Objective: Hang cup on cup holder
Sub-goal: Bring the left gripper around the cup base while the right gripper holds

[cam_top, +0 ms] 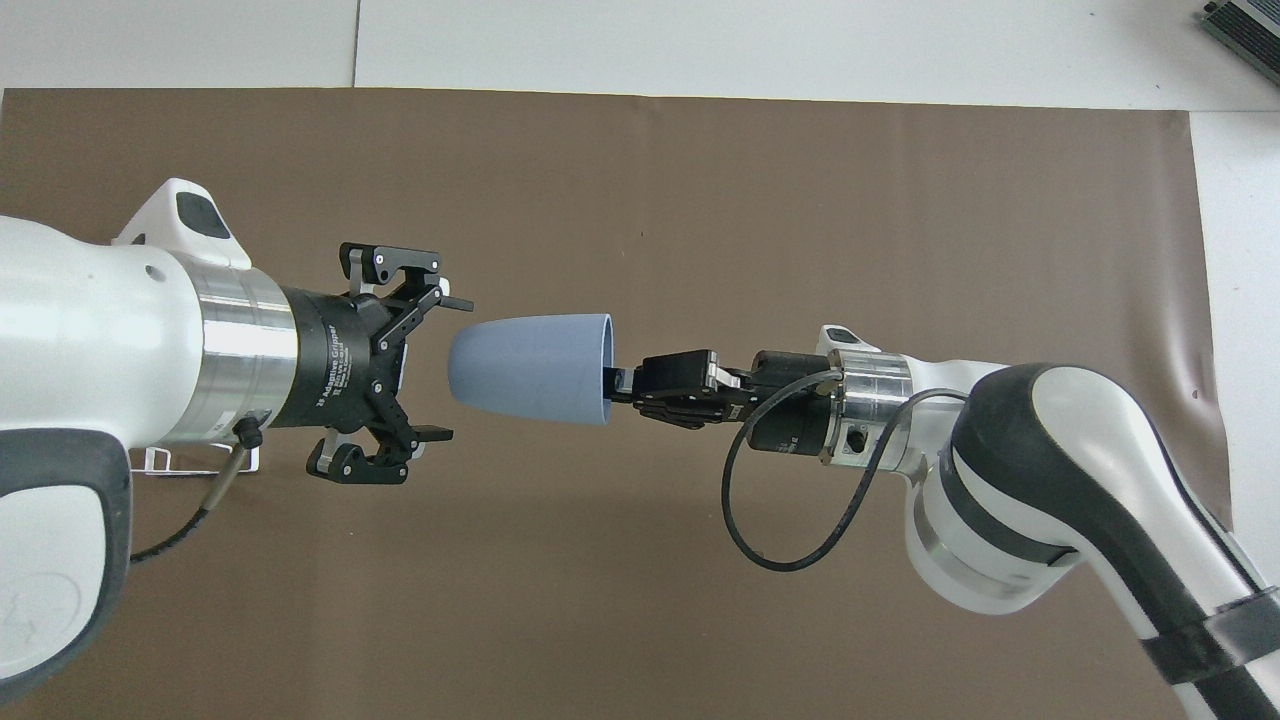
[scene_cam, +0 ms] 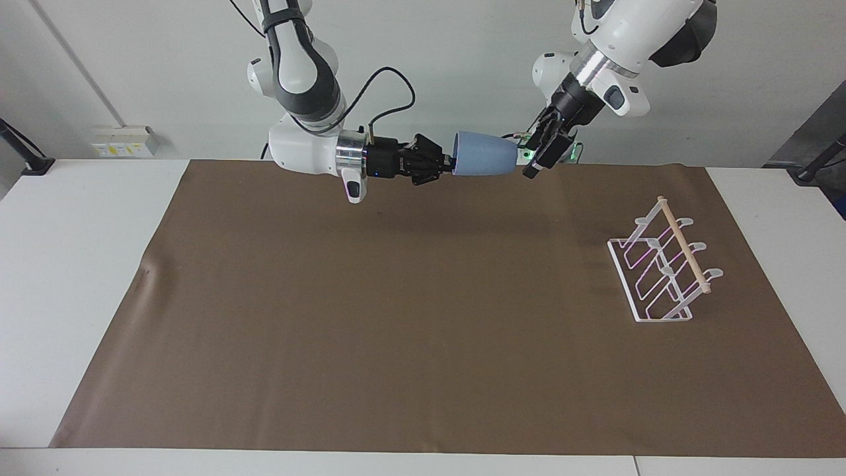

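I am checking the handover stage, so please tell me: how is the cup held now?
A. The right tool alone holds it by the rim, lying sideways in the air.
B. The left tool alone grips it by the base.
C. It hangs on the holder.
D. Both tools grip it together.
A: the right tool is shut on the rim of the cup, which lies sideways in the air, while the left tool is open, with its fingers apart at the cup's base.
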### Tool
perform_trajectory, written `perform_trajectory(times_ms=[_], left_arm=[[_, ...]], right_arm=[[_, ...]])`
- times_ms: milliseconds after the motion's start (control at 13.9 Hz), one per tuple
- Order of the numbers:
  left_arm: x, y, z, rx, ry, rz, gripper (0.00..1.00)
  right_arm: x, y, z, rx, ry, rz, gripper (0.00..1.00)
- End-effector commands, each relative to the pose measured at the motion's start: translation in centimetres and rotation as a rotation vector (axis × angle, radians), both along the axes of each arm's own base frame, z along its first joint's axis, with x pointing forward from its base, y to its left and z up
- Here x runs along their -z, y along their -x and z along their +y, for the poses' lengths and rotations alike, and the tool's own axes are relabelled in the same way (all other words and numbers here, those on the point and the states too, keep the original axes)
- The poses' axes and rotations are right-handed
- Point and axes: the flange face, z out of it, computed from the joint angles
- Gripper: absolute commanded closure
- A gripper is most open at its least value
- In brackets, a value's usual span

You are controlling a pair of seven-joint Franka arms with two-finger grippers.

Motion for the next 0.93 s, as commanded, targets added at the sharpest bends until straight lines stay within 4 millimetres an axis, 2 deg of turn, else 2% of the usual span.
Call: perform_trajectory(times_ms=[0, 143, 430, 717, 860], left_arm=[[0.3, 1.2, -1.1, -0.048, 0.012, -0.006, 0.0], [0.3, 1.1, -1.2, -0.078, 0.018, 0.003, 0.0], [-0.2, 1.8, -3.6, -0.152, 0.053, 0.004, 0.0], [0.1, 1.5, -3.7, -0.178, 0.062, 0.002, 0.0], [1.0, 1.1, -3.8, -0.181, 0.056, 0.015, 0.0]], right_arm=[[-0.2, 0.5, -0.2, 0.026, -0.014, -0.026, 1.0], [-0.2, 0.5, -0.3, 0.028, -0.014, -0.026, 1.0], [-0.2, 0.5, -0.3, 0.028, -0.014, -0.026, 1.0], [-0.2, 0.4, -0.3, 0.029, -0.014, -0.026, 1.0], [-0.2, 0.4, -0.3, 0.029, -0.014, -0.026, 1.0]])
